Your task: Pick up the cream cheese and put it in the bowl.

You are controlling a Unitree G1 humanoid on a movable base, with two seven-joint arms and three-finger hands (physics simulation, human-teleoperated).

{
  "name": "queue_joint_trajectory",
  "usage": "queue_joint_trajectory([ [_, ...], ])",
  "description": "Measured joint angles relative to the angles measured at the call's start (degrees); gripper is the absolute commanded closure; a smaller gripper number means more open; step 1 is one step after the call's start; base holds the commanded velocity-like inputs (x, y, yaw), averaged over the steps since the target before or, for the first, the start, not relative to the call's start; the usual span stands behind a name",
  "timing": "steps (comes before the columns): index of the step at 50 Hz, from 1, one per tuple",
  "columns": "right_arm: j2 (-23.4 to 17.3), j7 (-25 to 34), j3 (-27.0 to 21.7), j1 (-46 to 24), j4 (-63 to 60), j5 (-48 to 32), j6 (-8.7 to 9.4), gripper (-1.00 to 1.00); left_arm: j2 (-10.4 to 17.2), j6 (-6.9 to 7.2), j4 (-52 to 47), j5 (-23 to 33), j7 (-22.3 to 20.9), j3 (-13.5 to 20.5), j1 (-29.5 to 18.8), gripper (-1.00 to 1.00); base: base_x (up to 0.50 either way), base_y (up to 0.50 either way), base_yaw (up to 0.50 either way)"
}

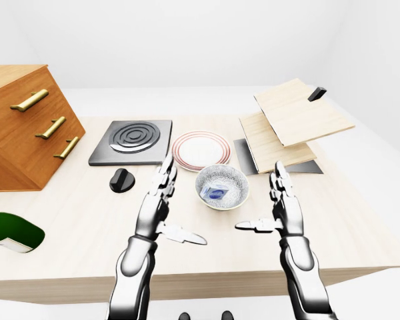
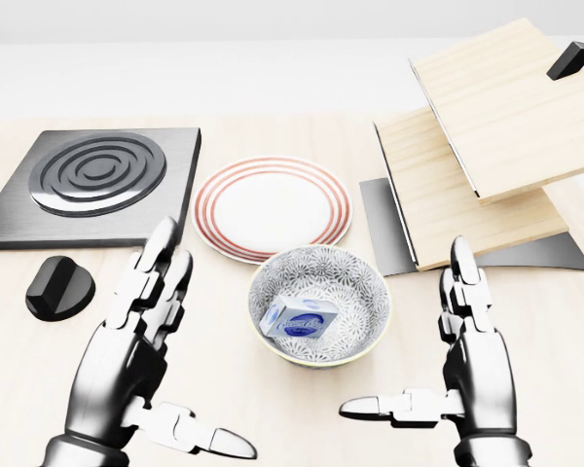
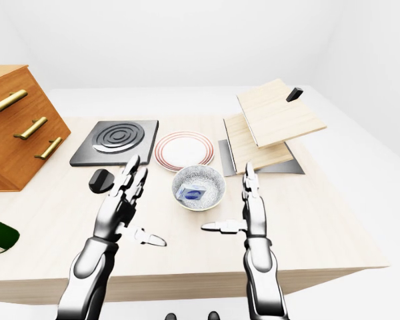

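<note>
The cream cheese (image 2: 299, 320), a small blue and white box, lies tilted inside the patterned bowl (image 2: 365, 292) at the middle of the head view. My left hand (image 2: 156, 360) is open, fingers straight, on the table side left of the bowl and apart from it. My right hand (image 2: 448, 360) is open too, thumb pointing left, to the right of the bowl. Neither hand touches the bowl or the box.
A red-rimmed plate (image 2: 273, 206) lies just above the bowl. A stove plate (image 2: 97, 180) and a black knob (image 2: 58, 287) are at left. Tilted wooden boards (image 2: 487, 136) stand at right. A wooden drawer cabinet (image 1: 23, 127) and a green thing (image 1: 10, 230) are at far left.
</note>
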Motion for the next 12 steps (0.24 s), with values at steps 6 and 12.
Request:
queue_joint_trajectory([
  [6, 0.02, -1.61, 0.75, 0.17, 1.08, -3.20, 0.00, -1.00, 0.25, -0.82, -0.01, -2.71, 0.84, -0.42, 2.32, -1.00, 0.00, 0.00, 0.00],
  [12, 0.00, -2.64, 1.23, 0.26, 1.70, -5.25, 0.00, -1.00, 0.38, -0.88, -0.29, -4.46, 1.36, -0.47, 3.41, -1.00, 0.00, 0.00, 0.00],
])
